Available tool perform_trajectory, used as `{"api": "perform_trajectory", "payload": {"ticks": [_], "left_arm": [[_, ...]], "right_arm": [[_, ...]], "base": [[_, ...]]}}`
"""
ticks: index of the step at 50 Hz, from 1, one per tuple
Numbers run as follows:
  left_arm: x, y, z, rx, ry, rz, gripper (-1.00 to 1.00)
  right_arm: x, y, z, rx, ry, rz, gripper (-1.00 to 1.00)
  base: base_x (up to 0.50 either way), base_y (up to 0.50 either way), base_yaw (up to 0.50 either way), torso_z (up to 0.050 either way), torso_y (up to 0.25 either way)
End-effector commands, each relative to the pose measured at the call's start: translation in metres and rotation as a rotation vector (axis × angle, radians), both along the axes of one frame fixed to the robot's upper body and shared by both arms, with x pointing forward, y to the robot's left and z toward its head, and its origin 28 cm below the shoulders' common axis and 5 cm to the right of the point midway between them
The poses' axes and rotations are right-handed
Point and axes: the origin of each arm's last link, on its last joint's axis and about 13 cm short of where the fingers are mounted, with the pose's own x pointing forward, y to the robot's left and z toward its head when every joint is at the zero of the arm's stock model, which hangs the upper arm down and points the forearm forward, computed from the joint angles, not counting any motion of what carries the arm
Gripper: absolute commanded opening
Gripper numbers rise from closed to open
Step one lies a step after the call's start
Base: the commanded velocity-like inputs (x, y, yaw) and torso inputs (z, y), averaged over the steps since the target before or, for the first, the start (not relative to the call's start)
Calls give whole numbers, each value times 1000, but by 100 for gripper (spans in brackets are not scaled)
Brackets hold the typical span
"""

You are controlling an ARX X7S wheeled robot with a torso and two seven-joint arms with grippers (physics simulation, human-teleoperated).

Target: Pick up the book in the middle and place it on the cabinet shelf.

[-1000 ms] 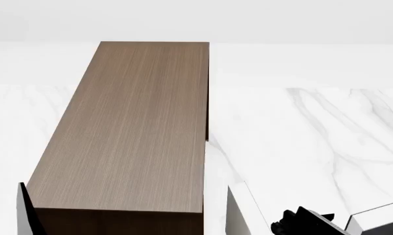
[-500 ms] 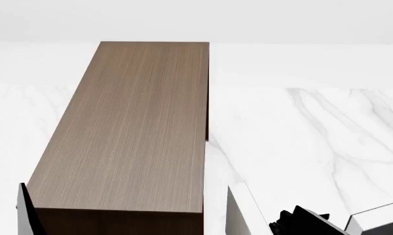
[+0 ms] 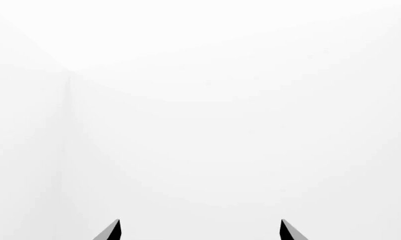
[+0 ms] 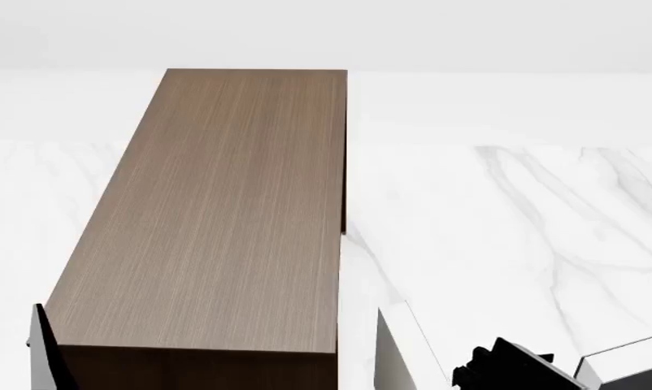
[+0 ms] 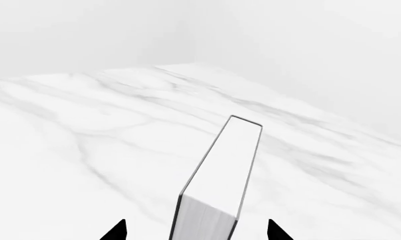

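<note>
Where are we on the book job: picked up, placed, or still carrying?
Not picked up yet: in the right wrist view the book stands between the right gripper's fingertips on the marble floor; contact isn't visible. In hand: picking it up; the head view shows the book beside the cabinet shelf. Left: raising it and setting it on that top, which shows no book. The left gripper is open and empty.

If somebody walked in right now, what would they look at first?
Probably the tall dark brown wood-grain cabinet with the long flat top, which fills the left middle of the head view above the white marble floor. Next comes the thick book, white to light grey all over, poking out between the black fingertips of the right gripper in the right wrist view. The left wrist view shows only white.
</note>
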Motion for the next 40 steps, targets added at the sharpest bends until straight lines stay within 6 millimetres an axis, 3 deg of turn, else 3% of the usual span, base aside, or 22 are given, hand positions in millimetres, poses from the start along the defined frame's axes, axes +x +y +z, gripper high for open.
{"api": "perform_trajectory", "payload": {"ticks": [1,33,34,40], "left_arm": [[1,1,1,14,-11,12,100],[2,1,1,14,-7,14,100],[2,1,1,14,-8,14,100],[1,1,2,15,-8,13,100]], "right_arm": [[4,-1,-2,9,0,-12,100],[13,-3,-13,8,25,-7,100],[13,-3,-13,4,31,-7,-100],[13,-2,-12,3,33,0,-100]], "base": [[0,0,0,0,0],[0,0,0,0,0],[0,0,0,0,0],[0,0,0,0,0]]}}
